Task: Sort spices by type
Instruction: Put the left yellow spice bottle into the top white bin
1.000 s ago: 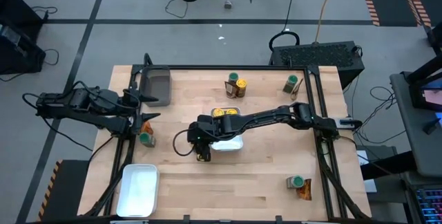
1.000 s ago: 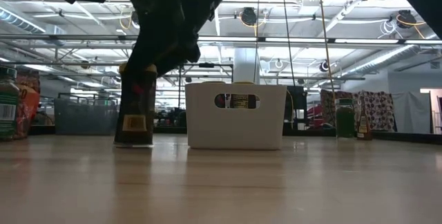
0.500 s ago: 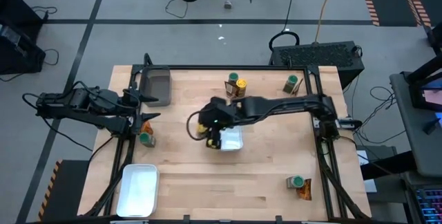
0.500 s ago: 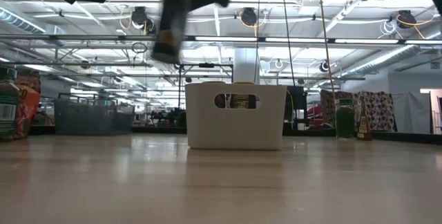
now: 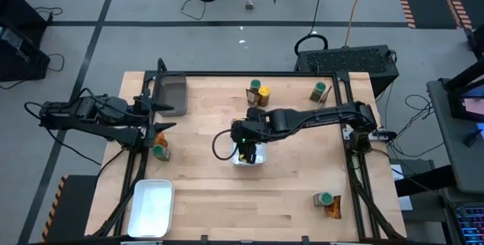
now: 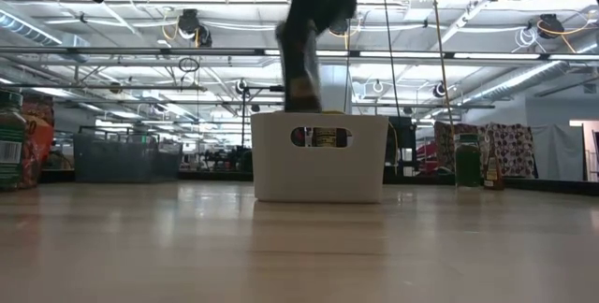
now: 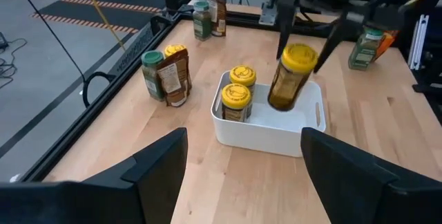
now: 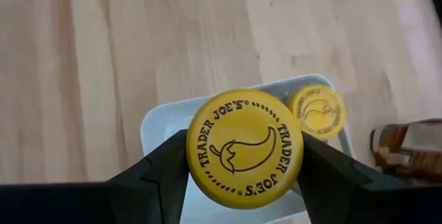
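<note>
A yellow-lidded spice jar hangs over the white tray at mid-table, with my right gripper shut on it. In the low view the jar reaches down to the tray's rim. Two more yellow-lidded jars stand inside the tray. A green-lidded jar and an orange-brown packet stand together on the table beyond the tray. My left gripper waits open at the table's left edge, its fingers wide apart. My right gripper pinches the jar at its yellow lid, one finger on each side of the rim. The fingers come from above, slanting down. The jar hangs below them, slightly tilted, lifted over the tray.
A dark bin sits at the far left corner and a second white tray at the near left. Jars with packets stand at the far edge, far right, near right and left edge.
My right gripper has risen from the table left of the tray and gone toward the table's right edge, over the tray, tipping as it went. The yellow-lidded jar, which stood on the table, is now lifted clear and hangs above the tray.
</note>
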Available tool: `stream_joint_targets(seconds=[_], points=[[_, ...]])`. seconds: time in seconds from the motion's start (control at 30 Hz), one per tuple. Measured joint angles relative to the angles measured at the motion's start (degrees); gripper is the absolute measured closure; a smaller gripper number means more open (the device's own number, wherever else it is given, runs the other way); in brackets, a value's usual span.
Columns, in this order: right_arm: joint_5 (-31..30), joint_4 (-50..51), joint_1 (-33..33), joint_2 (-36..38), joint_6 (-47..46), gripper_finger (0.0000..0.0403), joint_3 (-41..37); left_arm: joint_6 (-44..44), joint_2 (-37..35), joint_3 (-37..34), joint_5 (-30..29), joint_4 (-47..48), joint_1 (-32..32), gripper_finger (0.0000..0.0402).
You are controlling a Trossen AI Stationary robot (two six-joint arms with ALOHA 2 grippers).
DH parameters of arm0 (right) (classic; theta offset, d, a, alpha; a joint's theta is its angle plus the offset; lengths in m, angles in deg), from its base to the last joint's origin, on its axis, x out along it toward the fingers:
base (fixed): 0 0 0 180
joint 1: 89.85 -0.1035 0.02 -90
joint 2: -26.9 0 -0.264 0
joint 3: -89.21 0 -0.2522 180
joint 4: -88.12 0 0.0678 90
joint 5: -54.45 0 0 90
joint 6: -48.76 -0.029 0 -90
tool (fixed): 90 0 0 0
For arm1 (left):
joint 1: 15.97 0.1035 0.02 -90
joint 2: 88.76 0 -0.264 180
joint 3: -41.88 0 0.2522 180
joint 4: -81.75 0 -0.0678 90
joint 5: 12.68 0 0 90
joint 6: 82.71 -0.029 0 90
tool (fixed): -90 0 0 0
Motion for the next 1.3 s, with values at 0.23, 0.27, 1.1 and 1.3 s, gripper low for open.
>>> stream_joint_targets(seconds=[0.23, 0.27, 1.1, 1.3], points=[[-1.81, -9.50, -0.09, 0.04, -1.14, 0.0201, -7.86, 0.00, 0.02, 0.00, -0.03, 0.00, 0.00, 0.0116], [-1.83, -10.64, -0.07, 0.04, -1.46, 0.0201, -8.82, 0.00, 0.02, 0.00, -0.04, 0.00, 0.00, 0.0116], [-2.90, -21.52, 2.04, 0.07, -3.58, 0.0191, -18.52, 0.06, 0.02, 0.00, -0.24, -0.05, 0.00, 0.0116], [-2.80, -21.50, 2.42, 0.07, -3.78, 0.0156, -18.54, 0.06, 0.02, 0.00, -0.24, -0.05, 0.00, 0.0116]])
